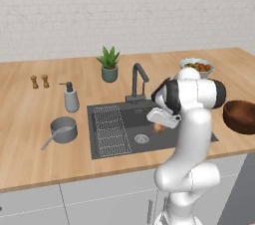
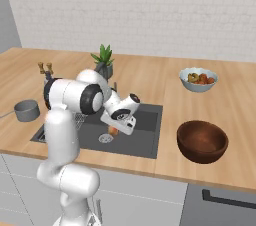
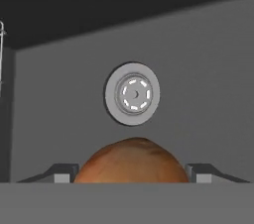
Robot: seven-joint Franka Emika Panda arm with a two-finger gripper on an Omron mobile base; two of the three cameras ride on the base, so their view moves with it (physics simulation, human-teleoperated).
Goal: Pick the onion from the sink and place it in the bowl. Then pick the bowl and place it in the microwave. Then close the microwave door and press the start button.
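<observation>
The small orange-brown onion (image 3: 131,161) sits between my two fingertips (image 3: 63,174), which press against its sides. My gripper (image 1: 158,125) reaches down into the dark-grey sink (image 1: 127,117), close to the round steel drain (image 3: 132,94), and is shut on the onion (image 2: 114,131). In the right base view the gripper (image 2: 114,128) hangs just past the drain (image 2: 105,138). The dark reddish-brown bowl (image 2: 202,141) stands upright on the counter to the right of the sink (image 2: 146,120), also at the right edge of the left base view (image 1: 241,115). The microwave and its door are out of view.
A black faucet (image 1: 138,82) arches over the sink's back edge and a wire rack (image 1: 110,129) covers its left end. A grey-blue bowl of food (image 2: 198,79), a potted plant (image 1: 109,63), a soap dispenser (image 1: 70,98) and a small grey pot (image 1: 63,129) stand on the wooden counter.
</observation>
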